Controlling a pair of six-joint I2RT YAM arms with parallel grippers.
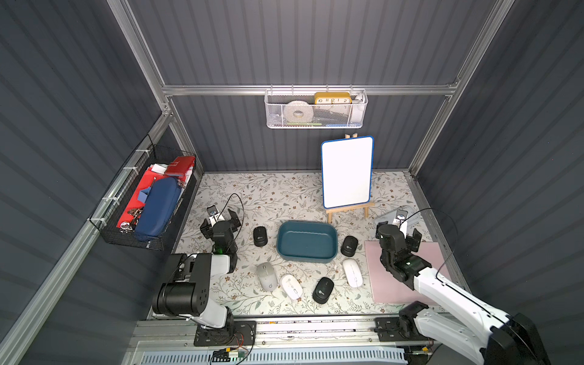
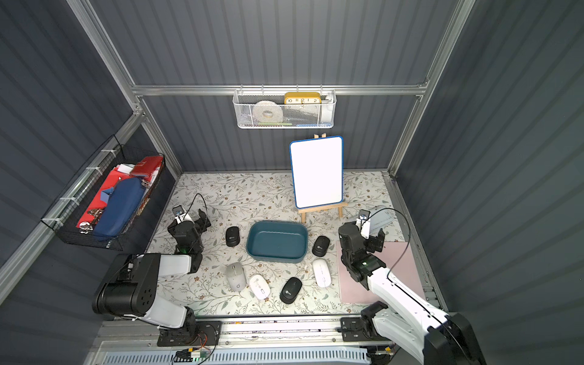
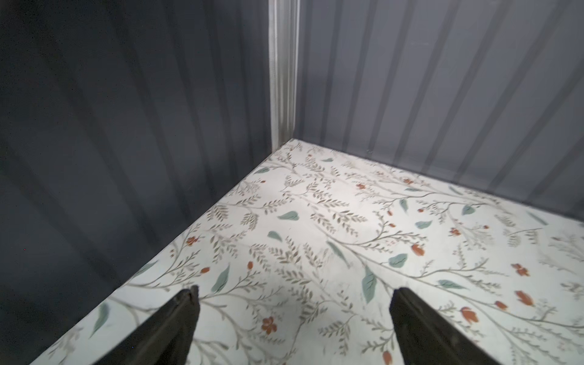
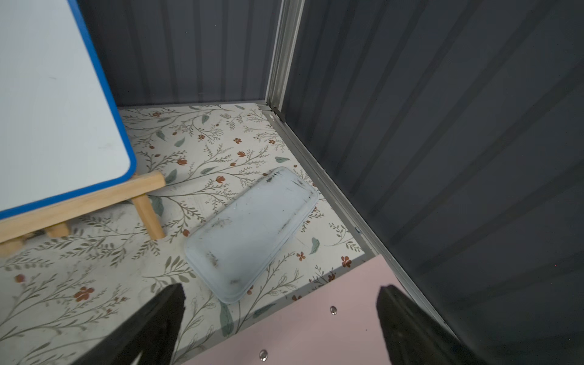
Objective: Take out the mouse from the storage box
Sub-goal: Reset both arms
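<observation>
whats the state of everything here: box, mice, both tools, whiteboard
storage box: empty, upright on the mat
black mice: on the mat, outside the box
white mice: on the mat, outside the box
grey mouse: on the mat, outside the box
left tool: open, holding nothing
right tool: open, holding nothing
whiteboard: upright on its easel, blank

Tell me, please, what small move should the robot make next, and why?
Probably only draw both arms back to rest: the teal storage box looks empty, six computer mice lie on the floral mat around it, and the left claw and right claw stand open, holding nothing, away from the box.
</observation>
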